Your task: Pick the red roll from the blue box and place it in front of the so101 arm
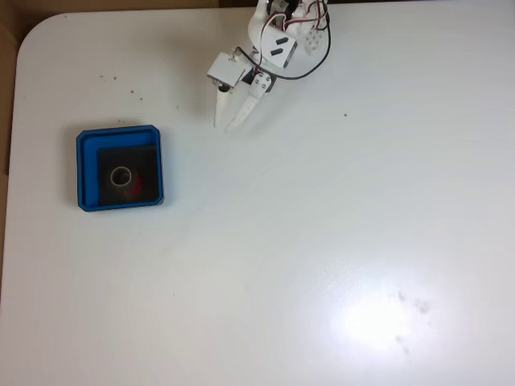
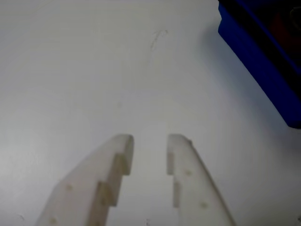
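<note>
In the fixed view the blue box [image 1: 84,170] sits on the white table at the left. The red roll [image 1: 133,185] lies on the box's black floor, its pale core facing up. The white so101 arm [image 1: 278,36] reaches in from the top edge. Its gripper [image 1: 228,123] points down and to the left, open with nothing between the fingers, well to the right of the box and above it in the picture. In the wrist view the gripper [image 2: 149,140] hovers over bare table, and a corner of the blue box [image 2: 263,66] shows at the upper right with a dim red blur inside.
The white table [image 1: 322,241] spreads wide to the right and below the arm in the fixed view. Its rounded corner and left edge lie close beyond the box. A few small dark specks [image 1: 109,78] mark the surface near the top left.
</note>
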{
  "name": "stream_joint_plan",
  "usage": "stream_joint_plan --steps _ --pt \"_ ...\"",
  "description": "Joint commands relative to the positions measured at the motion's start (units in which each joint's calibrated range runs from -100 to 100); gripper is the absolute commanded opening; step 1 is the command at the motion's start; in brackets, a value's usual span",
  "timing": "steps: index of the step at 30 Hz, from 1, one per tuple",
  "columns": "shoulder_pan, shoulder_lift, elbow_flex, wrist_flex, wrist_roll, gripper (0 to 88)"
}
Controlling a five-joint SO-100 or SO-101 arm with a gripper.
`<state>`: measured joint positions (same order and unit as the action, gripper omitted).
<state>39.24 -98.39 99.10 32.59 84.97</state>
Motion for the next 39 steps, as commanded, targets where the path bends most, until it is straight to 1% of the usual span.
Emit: stream_joint_plan --steps 1,7,12,16,39 --pt "4.1 -0.4 0.6 -1.0 0.2 1.0" --pt "8.5 -0.4 0.6 -1.0 0.2 1.0" --pt "9.0 -0.1 0.1 -1.0 0.2 1.0" --pt "9.0 4.6 -4.4 -1.0 0.2 1.0" --pt "8.8 56.8 -53.9 -1.0 0.2 1.0"
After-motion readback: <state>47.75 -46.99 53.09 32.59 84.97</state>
